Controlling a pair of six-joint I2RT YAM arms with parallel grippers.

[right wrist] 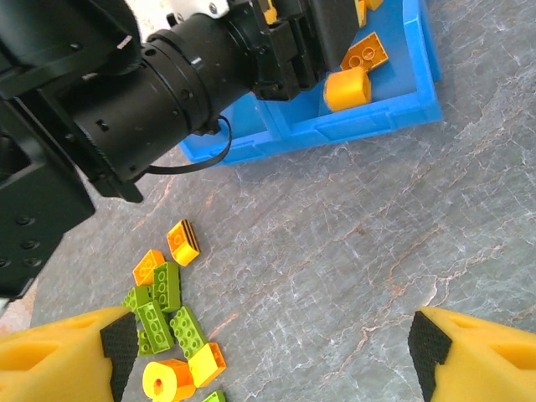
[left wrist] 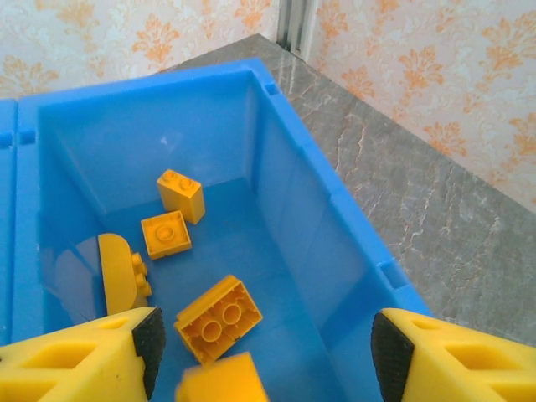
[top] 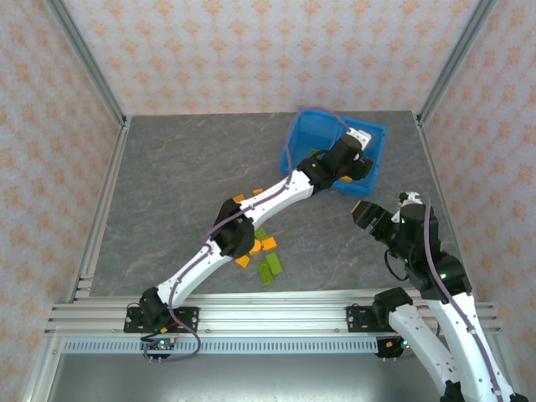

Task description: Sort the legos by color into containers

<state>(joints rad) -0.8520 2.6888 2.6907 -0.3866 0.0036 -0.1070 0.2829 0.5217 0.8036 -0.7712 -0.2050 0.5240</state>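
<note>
The blue bin [top: 306,134] stands at the back right of the table. My left gripper [top: 356,161] hangs open over its right compartment [left wrist: 285,184], which holds several orange bricks [left wrist: 218,316]. A blurred orange brick [left wrist: 222,381] sits low between the left fingers [left wrist: 149,347], touching neither pad. Loose lime green bricks [right wrist: 159,314], orange bricks [right wrist: 182,241] and the round orange ring [right wrist: 167,381] lie in a pile [top: 264,251] near the table's front. My right gripper [top: 366,213] is open over bare table right of that pile, nothing between its pads [right wrist: 117,343].
The left arm [top: 268,197] stretches diagonally from the front left across the pile to the bin and looms dark in the right wrist view [right wrist: 126,92]. Metal frame posts [top: 92,75] and patterned walls ring the table. Grey tabletop [right wrist: 335,251] lies bare between the pile and the bin.
</note>
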